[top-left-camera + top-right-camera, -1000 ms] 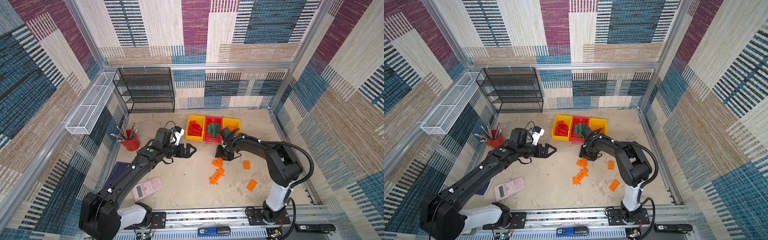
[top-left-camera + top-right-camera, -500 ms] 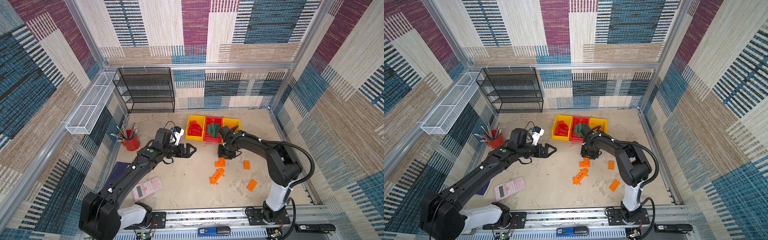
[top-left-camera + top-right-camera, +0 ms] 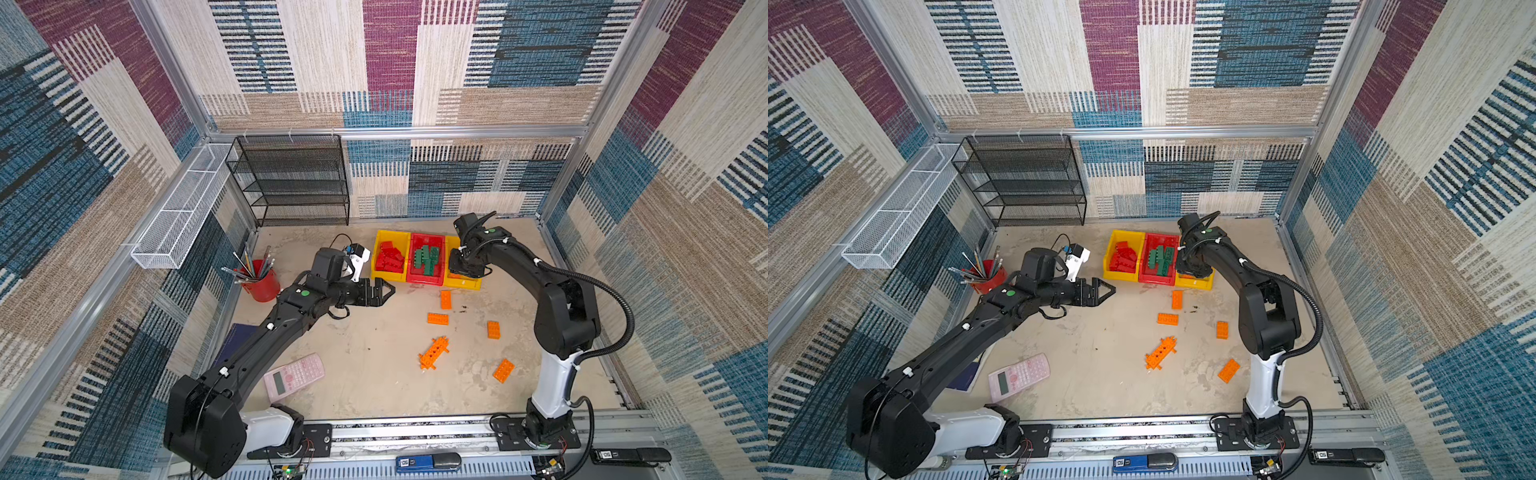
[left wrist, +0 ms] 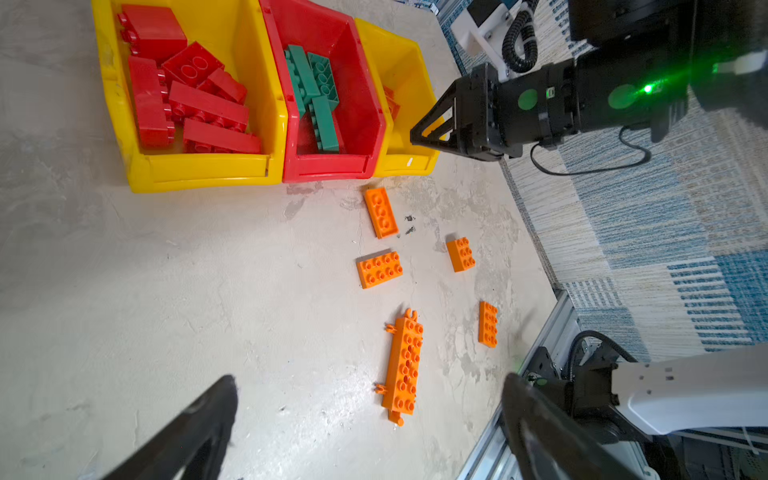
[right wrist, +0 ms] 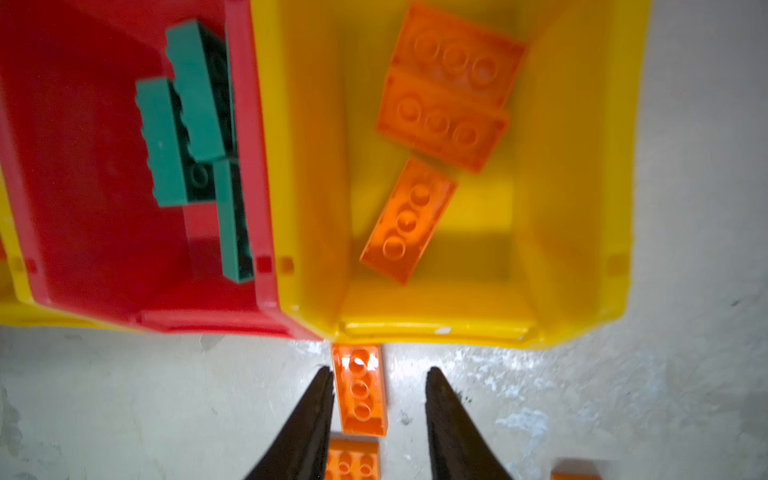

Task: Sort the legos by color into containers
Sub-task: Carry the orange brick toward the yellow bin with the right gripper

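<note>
Five orange legos (image 3: 438, 318) remain at the containers' (image 3: 424, 281) six o'clock, other colours binned; left gripper (image 3: 388, 291) and right gripper (image 5: 380, 374) gape empty.

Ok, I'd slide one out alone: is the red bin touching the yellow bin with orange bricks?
Touching. The right wrist view shows the red bin and yellow bin wall against wall, no gap.

Glossy plastic bins (image 4: 199, 170), rough matt tabletop (image 4: 166, 270)

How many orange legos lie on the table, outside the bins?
5: first brick before the right yellow bin; second brick nearer the rail; third brick rightward; long beam centrally; fifth brick nearest the rail. The right arm may hide others.
</note>
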You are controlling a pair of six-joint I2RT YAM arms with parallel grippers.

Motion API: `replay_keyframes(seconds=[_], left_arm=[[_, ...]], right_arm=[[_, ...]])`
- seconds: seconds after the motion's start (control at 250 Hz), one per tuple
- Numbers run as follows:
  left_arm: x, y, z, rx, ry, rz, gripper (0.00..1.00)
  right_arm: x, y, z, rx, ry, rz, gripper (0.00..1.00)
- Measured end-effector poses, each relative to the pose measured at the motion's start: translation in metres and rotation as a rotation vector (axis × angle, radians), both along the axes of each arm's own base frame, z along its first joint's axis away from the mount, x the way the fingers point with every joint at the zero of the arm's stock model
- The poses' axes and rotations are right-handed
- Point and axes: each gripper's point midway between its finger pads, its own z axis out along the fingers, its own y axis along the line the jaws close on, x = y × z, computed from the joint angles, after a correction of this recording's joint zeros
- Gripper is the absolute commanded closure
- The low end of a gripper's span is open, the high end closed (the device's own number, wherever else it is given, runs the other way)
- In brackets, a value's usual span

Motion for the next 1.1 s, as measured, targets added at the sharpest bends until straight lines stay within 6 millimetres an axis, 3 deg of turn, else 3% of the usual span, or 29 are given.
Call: replay_keyframes(seconds=[0.104, 0.204, 0.344, 0.592, 0.92, 1.1], left_arm=[[0.003, 0.000, 0.004, 0.003, -0.004, 0.003, 0.00], [0.006, 0.003, 0.005, 0.017, -0.008, 0.015, 0.00], [0.010, 0.004, 0.000, 0.026, 0.005, 0.021, 0.01], [0.020, -0.001, -0.001, 0.026, 0.018, 0.019, 0.01], [0.023, -0.005, 0.002, 0.012, 0.020, -0.001, 0.01], [0.017, -0.001, -0.005, 0.016, 0.035, -0.001, 0.01]], right_arm=[[0.018, -0.004, 0.008, -0.012, -0.028, 0.009, 0.57], [0.017, -0.003, 0.007, -0.024, -0.031, 0.038, 0.54], [-0.009, 0.001, -0.012, -0.035, 0.036, 0.074, 0.47], [-0.044, 0.037, -0.034, -0.033, 0.109, 0.134, 0.45], [-0.079, 0.036, -0.067, -0.018, 0.184, 0.071, 0.34], [-0.085, 0.038, -0.078, -0.007, 0.196, 0.059, 0.36]])
